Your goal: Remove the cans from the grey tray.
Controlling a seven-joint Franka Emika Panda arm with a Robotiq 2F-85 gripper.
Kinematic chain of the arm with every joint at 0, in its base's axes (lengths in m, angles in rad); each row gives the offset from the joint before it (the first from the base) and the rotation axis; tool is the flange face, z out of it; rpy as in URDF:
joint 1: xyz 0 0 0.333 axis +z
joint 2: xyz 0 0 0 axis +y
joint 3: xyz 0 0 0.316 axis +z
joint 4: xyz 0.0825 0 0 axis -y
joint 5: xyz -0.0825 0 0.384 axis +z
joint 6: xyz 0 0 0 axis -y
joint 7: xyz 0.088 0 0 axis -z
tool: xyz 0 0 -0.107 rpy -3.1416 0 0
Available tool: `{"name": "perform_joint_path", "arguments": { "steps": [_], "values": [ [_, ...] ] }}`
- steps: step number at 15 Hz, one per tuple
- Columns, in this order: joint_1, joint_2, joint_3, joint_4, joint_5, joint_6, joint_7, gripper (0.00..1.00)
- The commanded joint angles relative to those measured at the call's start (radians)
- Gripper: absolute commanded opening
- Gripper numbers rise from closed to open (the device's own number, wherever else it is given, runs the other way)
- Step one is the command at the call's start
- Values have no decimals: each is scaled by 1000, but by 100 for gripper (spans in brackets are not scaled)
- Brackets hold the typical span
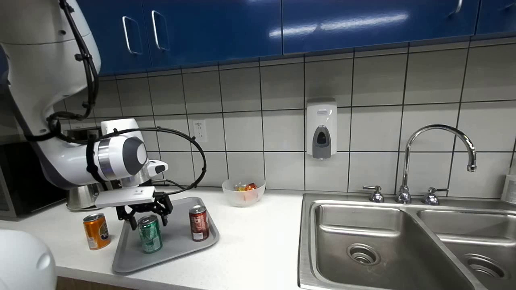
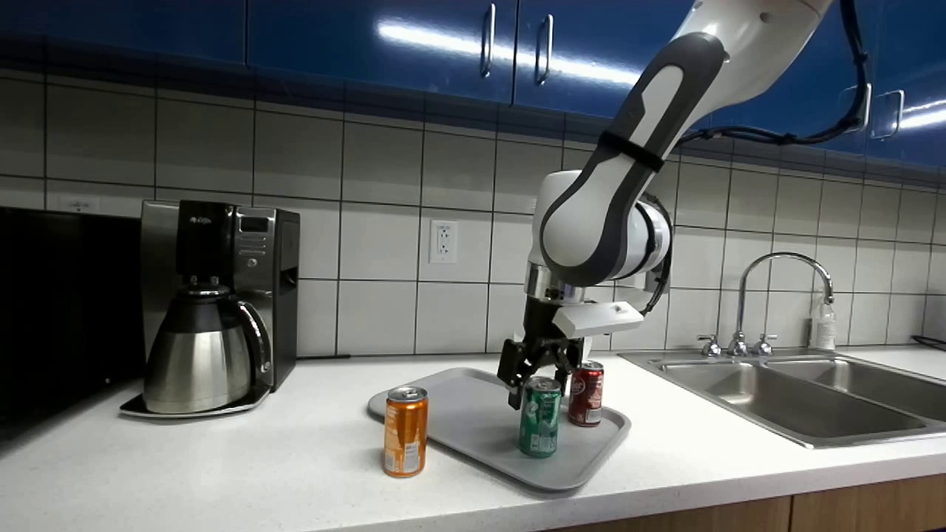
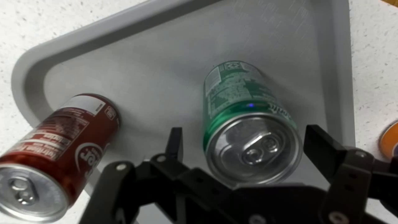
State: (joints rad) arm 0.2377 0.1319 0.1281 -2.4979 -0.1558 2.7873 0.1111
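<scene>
In an exterior view: orange can (image 1: 96, 231) on worktop (image 1: 258, 249); green can (image 1: 150, 237) & red can (image 1: 199, 223) on grey tray (image 1: 177, 231). In an exterior view: gripper (image 2: 540, 397) at green can's top. Wrist: gripper wide, w/ green can between, ungripped; prob. pre-grasp. Nxt: center, close, lift.

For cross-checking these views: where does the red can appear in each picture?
In an exterior view: red can, low, left of centre.
In an exterior view: red can, low, right of centre.
Wrist view: red can, lower left, cut by the left edge.
Shared landmark: green can, also standing on the grey tray.
</scene>
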Motion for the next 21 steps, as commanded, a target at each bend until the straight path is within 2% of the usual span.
{"name": "perform_joint_path", "arguments": {
  "steps": [1, 3, 4, 5, 8, 10, 17, 21],
  "values": [
    [-1, 3, 1, 0, -22, 6, 38, 100],
    [0, 3, 1, 1, -23, 6, 39, 100],
    [1, 4, 2, 1, -23, 6, 39, 94],
    [1, 5, 2, 1, -22, 7, 37, 74],
    [1, 5, 3, 1, -21, 8, 36, 49],
    [1, -3, 5, -3, -17, 11, 36, 38],
    [-8, -66, 28, -23, 37, 40, 4, 38],
    [-18, -110, 40, -38, 96, 19, -24, 38]
  ]
}}
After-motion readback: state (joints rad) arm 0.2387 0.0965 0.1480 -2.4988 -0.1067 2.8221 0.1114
